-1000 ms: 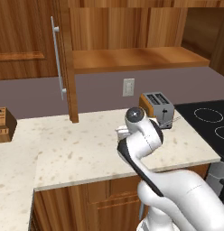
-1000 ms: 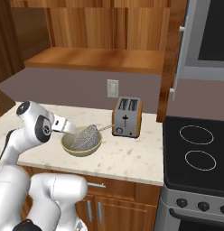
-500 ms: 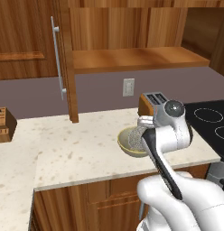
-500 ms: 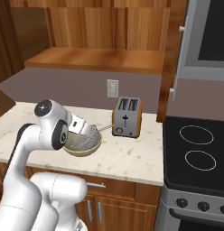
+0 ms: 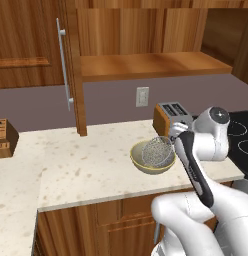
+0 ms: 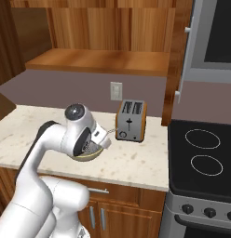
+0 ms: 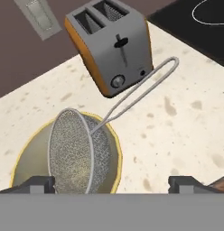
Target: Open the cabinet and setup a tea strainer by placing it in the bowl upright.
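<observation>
tea strainer [image 7: 75, 151] tilted inside bowl [image 5: 152, 159] on counter [image 5: 91, 165], wire handle reaching toward toaster [image 7: 113, 45], bowl mostly hidden behind arm in right base view, gripper [image 7: 111, 182] spread wide holding nothing, fingertips in view near bottom of hand view, cabinet [image 5: 36, 60] door open at left, arm swung further right than a second ago
</observation>
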Robot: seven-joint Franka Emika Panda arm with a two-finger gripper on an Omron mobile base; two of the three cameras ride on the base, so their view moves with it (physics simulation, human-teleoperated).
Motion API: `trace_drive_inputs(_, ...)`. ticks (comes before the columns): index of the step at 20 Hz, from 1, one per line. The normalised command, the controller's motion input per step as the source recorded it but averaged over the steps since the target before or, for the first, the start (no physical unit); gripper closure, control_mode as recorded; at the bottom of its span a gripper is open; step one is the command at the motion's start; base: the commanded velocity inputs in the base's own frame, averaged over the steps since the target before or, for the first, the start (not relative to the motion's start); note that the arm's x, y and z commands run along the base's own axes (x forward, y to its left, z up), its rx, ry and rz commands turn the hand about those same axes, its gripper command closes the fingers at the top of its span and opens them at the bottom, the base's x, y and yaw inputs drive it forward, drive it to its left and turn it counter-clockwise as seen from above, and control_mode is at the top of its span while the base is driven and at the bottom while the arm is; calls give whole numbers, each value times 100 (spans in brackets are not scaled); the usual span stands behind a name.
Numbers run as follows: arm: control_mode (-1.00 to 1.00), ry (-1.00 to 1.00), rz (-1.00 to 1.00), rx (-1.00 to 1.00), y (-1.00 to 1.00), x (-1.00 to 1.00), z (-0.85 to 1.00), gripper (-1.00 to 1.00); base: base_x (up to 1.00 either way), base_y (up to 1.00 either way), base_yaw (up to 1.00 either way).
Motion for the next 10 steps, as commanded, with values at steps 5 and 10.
trace_drive_inputs(5, -100, 4, -5, 21, -23, 0, 6, -100, 0, 0, 0)
trace_drive_inputs(10, -100, 0, -11, 10, -13, 0, 0, -100, 0, 0, 0)
